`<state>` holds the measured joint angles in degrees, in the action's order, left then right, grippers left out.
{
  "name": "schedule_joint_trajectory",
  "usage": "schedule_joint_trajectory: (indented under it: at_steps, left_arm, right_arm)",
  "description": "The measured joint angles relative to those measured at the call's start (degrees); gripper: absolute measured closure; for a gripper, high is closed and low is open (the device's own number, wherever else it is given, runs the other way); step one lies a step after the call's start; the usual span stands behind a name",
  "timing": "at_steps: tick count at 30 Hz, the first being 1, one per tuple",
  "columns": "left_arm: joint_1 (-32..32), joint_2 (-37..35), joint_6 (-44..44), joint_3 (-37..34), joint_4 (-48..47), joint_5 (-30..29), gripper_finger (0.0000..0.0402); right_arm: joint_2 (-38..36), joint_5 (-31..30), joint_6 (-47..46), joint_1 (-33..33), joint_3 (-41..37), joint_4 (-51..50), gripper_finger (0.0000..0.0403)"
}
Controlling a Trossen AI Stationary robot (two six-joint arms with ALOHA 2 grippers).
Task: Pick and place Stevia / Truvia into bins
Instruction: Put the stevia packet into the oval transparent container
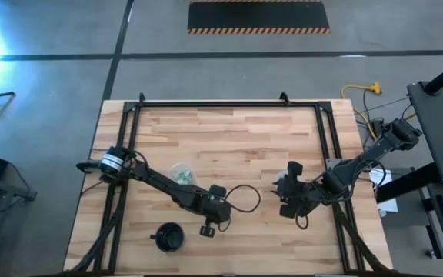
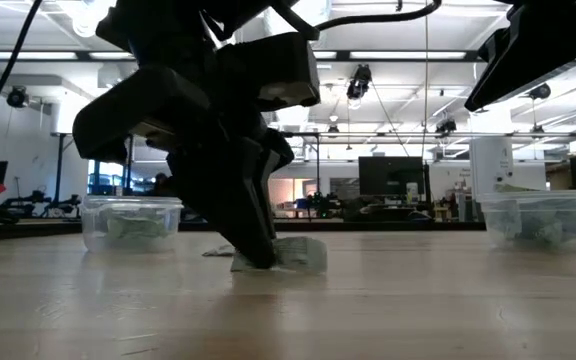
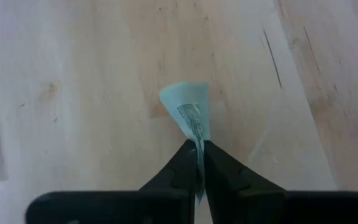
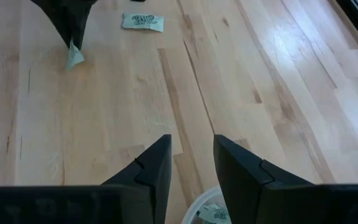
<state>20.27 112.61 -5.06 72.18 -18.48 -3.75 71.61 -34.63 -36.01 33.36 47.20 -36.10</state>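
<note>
From above, the left gripper [image 1: 206,229] sat low centre, the right gripper [image 1: 286,198] waiting right of centre. Left wrist: fingers [image 3: 178,171] pinched a thin, creased paper packet [image 3: 188,109] over grainy wood table [image 3: 73,93]; lift straight, gently. Right wrist: its fingers [image 4: 157,165] spread, another packet [image 4: 143,22] upper centre.

Dark left gripper [image 2: 253,262] tips down on the light wooden surface [image 2: 368,310], pinching a pale green paper packet [image 2: 298,255], clear round plastic cups left [image 2: 131,222] and right [image 2: 541,219] holding packets
</note>
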Motion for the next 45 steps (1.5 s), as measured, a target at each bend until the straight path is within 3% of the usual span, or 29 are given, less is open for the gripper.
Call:
schedule_joint_trajectory:
  at_steps: [6,16,23,35,40,45]
  left_arm:
    - [0.00,-4.50,1.39,0.10,-4.20,-1.66,0.0399]
    - [0.02,-16.08,-0.24,-0.64,-19.76,-12.60,0.0400]
    - [-0.11,-23.32,-4.98,-5.10,-29.53,-18.77,0.0400]
    - [-3.06,-35.50,-14.02,-23.47,-28.82,-19.34,0.0400]
    - [-3.64,-38.42,-15.06,-26.78,-26.52,-19.32,0.0395]
    - [-3.78,-39.05,-14.44,-27.31,-26.04,-19.31,0.0352]
  right_arm:
    - [0.00,0.02,0.00,0.00,0.00,0.33,0.0292]
    - [0.06,0.17,-0.61,0.24,-0.15,1.10,0.0302]
    - [0.35,0.22,-1.11,0.54,-0.46,1.43,0.0310]
    - [0.87,0.23,-1.09,0.61,-0.46,2.69,0.0314]
    - [0.87,0.09,-0.01,0.61,-0.46,4.23,0.0318]
    - [0.87,-0.02,1.72,0.59,-0.48,5.55,0.0324]
